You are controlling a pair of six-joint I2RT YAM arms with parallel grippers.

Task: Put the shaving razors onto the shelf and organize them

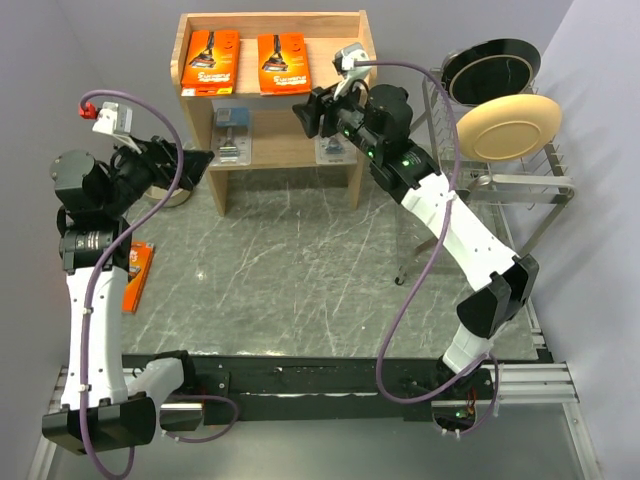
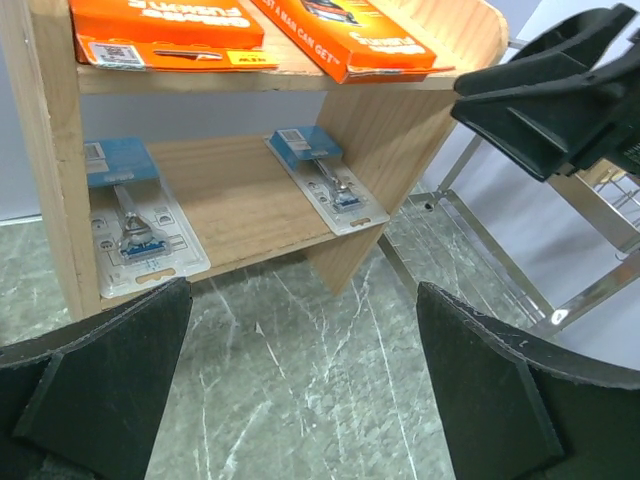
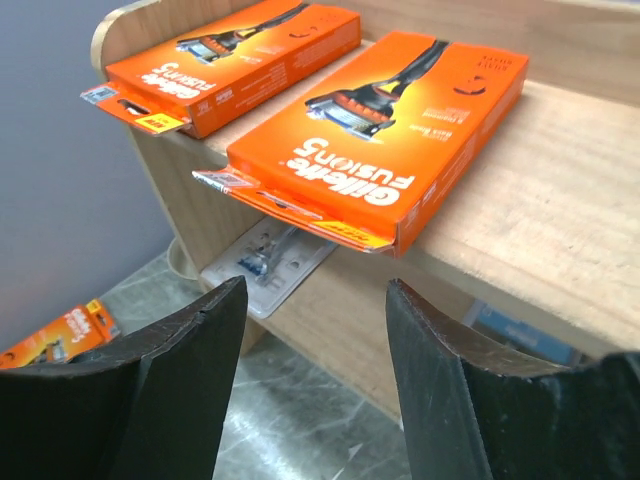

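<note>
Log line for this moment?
top tray: two orange packs | lower board: two blister packs | table: one orange pack | left claw: open, empty | right claw: open, empty

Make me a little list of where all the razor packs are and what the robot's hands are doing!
Shelf top: two orange packs, lying side by side
Lower board: two clear packs, one at each end
Table: last orange pack, beside the left arm, not on the shelf yet
Left hand: open, empty, facing the lower board
Right hand: open, empty, in front of the shelf's top
Left to do: shelve the last orange pack
</note>
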